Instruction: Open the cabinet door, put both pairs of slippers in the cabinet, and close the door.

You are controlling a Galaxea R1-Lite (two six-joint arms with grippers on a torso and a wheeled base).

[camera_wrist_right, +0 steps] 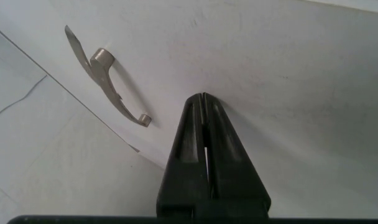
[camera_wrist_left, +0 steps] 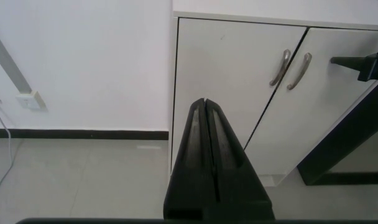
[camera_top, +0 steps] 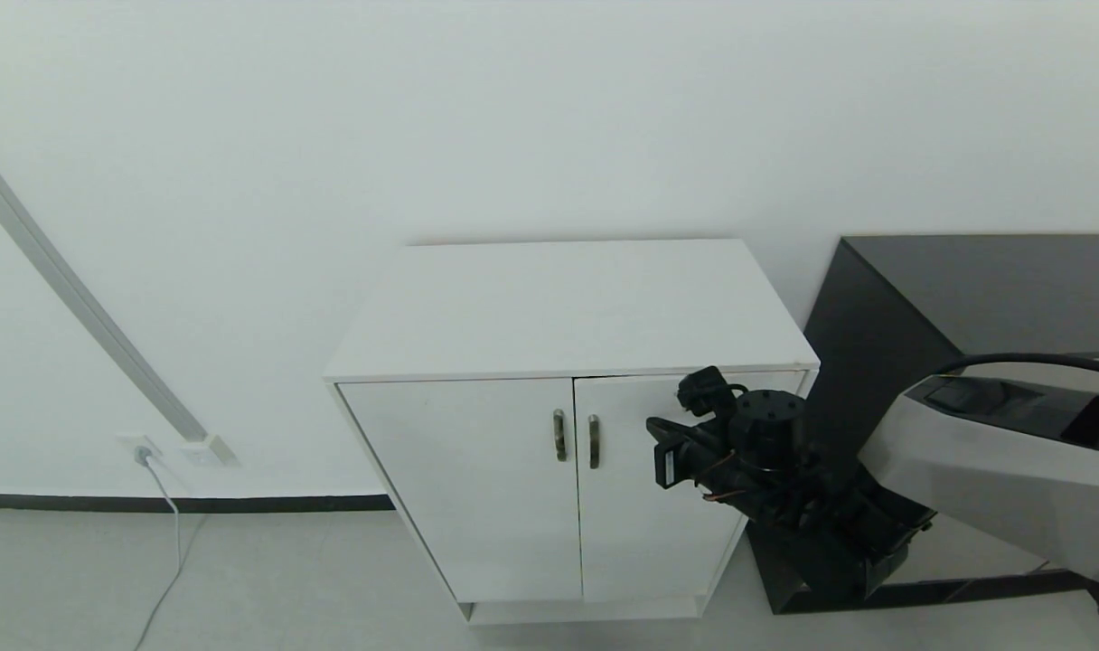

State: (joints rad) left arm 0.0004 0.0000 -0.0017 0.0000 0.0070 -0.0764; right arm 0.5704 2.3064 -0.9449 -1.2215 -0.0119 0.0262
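The white cabinet (camera_top: pixel 558 307) stands against the wall (camera_top: pixel 513 117) with the left door closed and the right door slightly ajar. The right pincer (camera_wrist_right: pixel 204 96), fingers pressed together, sits just beside the right door's handle (camera_wrist_right: pixel 108 87), its tip perhaps touching the right door (camera_top: pixel 649 533). The left pincer (camera_wrist_left: pixel 205 101), likewise pressed together, hangs before the left door (camera_wrist_left: pixel 239 68), apart from it.

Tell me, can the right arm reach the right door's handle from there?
Probably yes: the right gripper sits shut just beside the handle, nothing between them; it would need to open first.
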